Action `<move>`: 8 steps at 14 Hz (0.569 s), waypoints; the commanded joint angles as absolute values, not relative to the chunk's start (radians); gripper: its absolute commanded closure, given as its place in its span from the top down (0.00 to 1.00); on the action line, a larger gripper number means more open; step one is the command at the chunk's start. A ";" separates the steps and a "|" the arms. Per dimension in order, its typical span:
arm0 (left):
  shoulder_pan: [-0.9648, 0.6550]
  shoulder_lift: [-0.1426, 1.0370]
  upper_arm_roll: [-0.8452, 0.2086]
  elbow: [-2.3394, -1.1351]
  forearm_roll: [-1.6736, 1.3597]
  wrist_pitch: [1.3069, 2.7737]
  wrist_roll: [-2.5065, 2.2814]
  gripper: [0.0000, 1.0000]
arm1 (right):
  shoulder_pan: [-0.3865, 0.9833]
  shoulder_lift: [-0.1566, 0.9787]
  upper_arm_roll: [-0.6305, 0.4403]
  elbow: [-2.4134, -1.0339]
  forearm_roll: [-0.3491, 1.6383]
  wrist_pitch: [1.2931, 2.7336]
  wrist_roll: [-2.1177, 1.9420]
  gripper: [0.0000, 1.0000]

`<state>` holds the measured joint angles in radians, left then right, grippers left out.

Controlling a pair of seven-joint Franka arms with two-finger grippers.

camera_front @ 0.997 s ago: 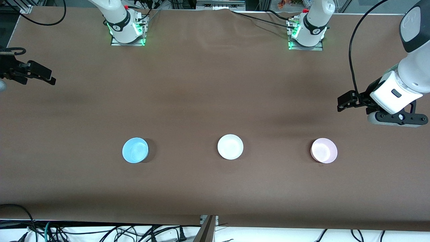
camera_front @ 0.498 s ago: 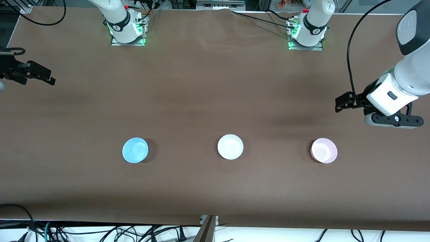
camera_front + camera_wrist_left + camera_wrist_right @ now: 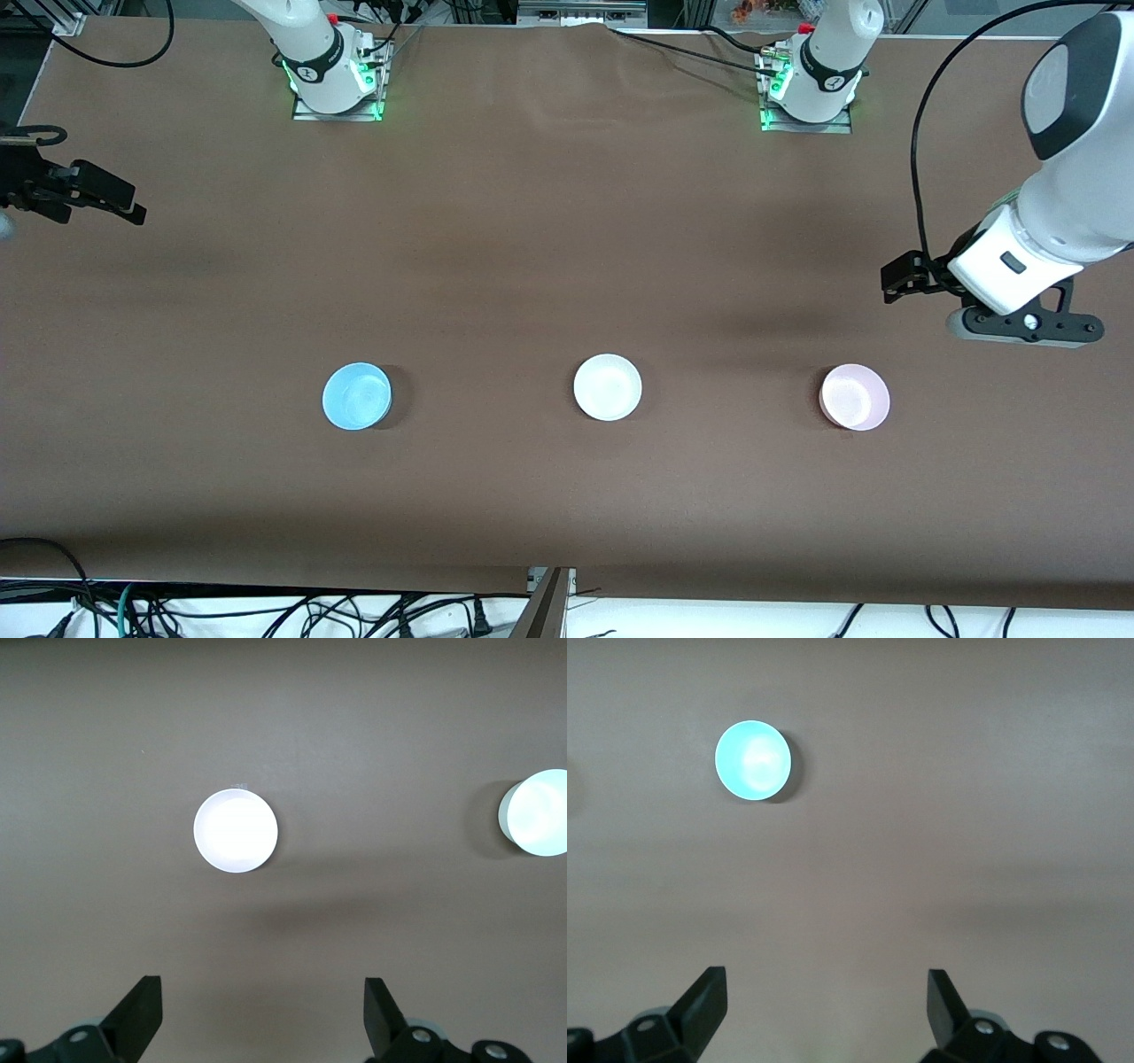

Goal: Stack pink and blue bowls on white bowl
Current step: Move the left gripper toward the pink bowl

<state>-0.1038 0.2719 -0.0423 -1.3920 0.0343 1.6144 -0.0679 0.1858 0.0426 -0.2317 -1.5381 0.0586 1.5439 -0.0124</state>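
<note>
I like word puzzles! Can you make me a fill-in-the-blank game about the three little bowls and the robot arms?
1. The small round white bowl sits between the light blue bowl and the pale ___ bowl.
2. Stacked bowls so far: ___.
3. The open left gripper holds ___.
4. The bowl toward the right arm's end of the brown table is ___.

Missing words: pink; none; nothing; blue

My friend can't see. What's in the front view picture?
Three bowls sit apart in a row on a brown table: blue bowl, white bowl, pink bowl. The left gripper hangs above the table near the pink bowl.

left gripper (image 3: 897,282) nearer pink bowl (image 3: 855,397)
</note>
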 commanded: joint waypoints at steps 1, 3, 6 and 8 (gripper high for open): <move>-0.109 0.301 -0.038 -1.370 0.049 1.623 -0.063 1.00 | 0.186 0.035 -0.232 -1.546 0.066 1.563 -0.018 1.00; -0.100 0.307 -0.038 -1.373 0.048 1.652 -0.063 1.00 | 0.186 0.040 -0.232 -1.536 0.060 1.565 -0.018 1.00; -0.095 0.343 -0.037 -1.381 0.048 1.699 -0.063 1.00 | 0.186 0.041 -0.232 -1.531 0.061 1.565 -0.018 1.00; -0.094 0.373 -0.037 -1.382 0.048 1.723 -0.063 1.00 | 0.186 0.041 -0.232 -1.531 0.066 1.566 -0.017 1.00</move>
<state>-0.0960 0.3415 -0.0364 -1.3933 0.0346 1.7004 -0.0679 0.1858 0.0430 -0.2317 -1.5377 0.0586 1.5622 -0.0124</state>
